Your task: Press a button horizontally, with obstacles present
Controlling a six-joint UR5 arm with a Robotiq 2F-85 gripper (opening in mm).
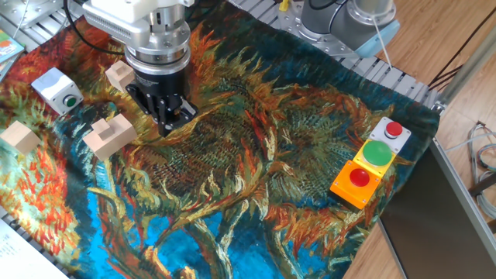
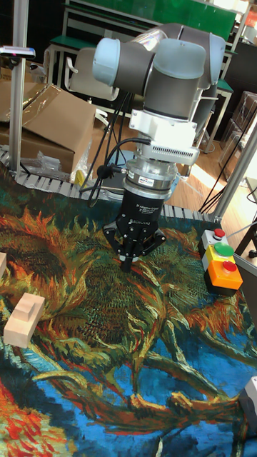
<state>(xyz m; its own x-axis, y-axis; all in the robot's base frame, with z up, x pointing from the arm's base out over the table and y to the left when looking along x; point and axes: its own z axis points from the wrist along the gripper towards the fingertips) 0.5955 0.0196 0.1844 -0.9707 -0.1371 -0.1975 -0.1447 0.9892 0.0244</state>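
Note:
The button [image 1: 70, 101] is a small green disc on the side face of a white-and-grey cube box [image 1: 54, 87] at the far left of the cloth. Three pale wooden obstacles stand near it. One small cube [image 1: 118, 74] is right beside my gripper's body. A notched block [image 1: 108, 133] [image 2: 23, 319] sits just left of the fingertips. Another small cube [image 1: 19, 137] lies at the left edge. My gripper [image 1: 165, 126] [image 2: 127, 265] points down at the cloth, to the right of the box. Its fingers meet at a point, shut on nothing.
A stack of three button boxes [image 1: 372, 163] [image 2: 220, 265], red on white, green on yellow and red on orange, stands at the cloth's right edge. The painted cloth [image 1: 256, 178] covers the table. A cardboard carton [image 2: 50, 128] stands behind the table.

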